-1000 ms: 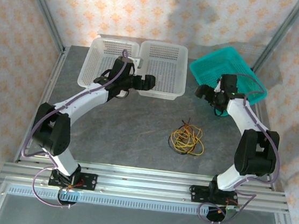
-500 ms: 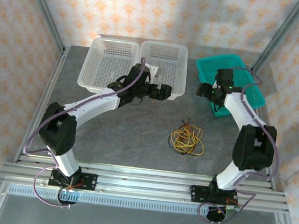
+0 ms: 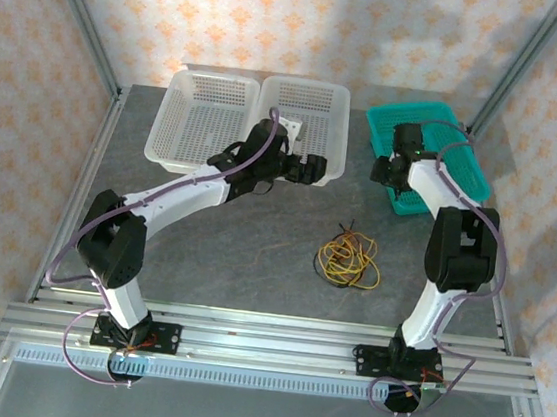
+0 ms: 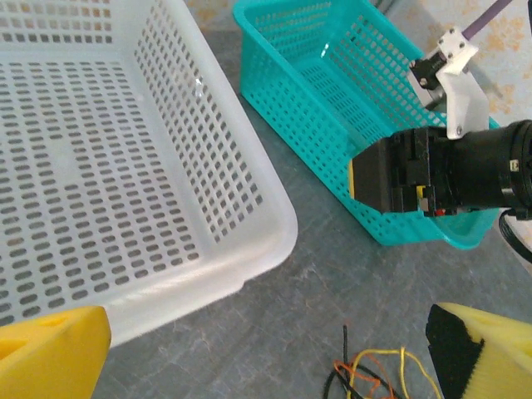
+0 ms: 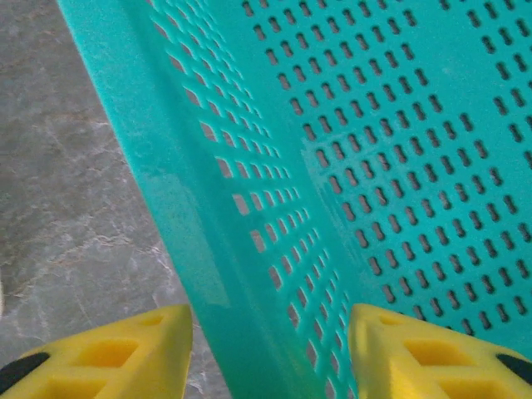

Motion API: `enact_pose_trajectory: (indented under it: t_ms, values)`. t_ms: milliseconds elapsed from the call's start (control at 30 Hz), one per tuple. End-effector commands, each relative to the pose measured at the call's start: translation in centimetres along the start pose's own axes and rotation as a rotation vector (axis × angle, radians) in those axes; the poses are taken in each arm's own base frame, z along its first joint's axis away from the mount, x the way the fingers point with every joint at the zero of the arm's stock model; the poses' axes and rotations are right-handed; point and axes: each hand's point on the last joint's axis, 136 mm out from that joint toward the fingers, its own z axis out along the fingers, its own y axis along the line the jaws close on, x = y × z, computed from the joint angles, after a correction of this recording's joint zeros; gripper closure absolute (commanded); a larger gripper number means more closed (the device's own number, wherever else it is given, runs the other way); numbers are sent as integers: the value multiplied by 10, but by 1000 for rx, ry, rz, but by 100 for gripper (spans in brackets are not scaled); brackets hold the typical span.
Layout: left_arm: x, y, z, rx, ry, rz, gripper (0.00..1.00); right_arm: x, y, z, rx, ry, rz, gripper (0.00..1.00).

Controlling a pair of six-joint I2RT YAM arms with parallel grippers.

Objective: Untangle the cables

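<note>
1. The cables (image 3: 348, 260), a loose tangle of yellow, black and orange-red, are lying on the table (image 3: 233, 254) toward the right arm's side. They are well apart from both grippers and are not being held.
2. The left gripper (image 3: 313, 169) is being held wide open and empty, just beside the white basket (image 4: 249, 224).
3. The right gripper (image 3: 384, 170) is being held with its jaws partly apart astride the teal basket (image 5: 249, 208) wall. Whether the wall is being pinched cannot be told.
4. Risk: if that arm is being withdrawn while astride the wall, the basket is likely being dragged or tipped.
5. Risk: if one loop is being pulled alone, the whole bundle is probably being dragged or tightened.
6. Bare table is being left open all round the tangle. The baskets are crowding the far edge.
</note>
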Motion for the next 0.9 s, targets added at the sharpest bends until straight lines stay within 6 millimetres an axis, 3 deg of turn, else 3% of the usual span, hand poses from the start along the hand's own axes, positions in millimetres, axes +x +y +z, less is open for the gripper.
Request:
enact_pose_trajectory:
  t_ms: [0,300,433,867]
  values:
    - [-13,7,-2,-71,-26,19,1,-24,18,-3,-76,-54,-6,50]
    - [-19,18,-9,-92,-39,-6,1,-45,47,9,-184,-63,5,64]
    - [-20,22,-13,-100,-43,-18,1,-59,55,17,-208,-72,17,76]
    - [-25,46,-25,-137,-66,-58,1,-94,95,30,-290,-85,-23,79]
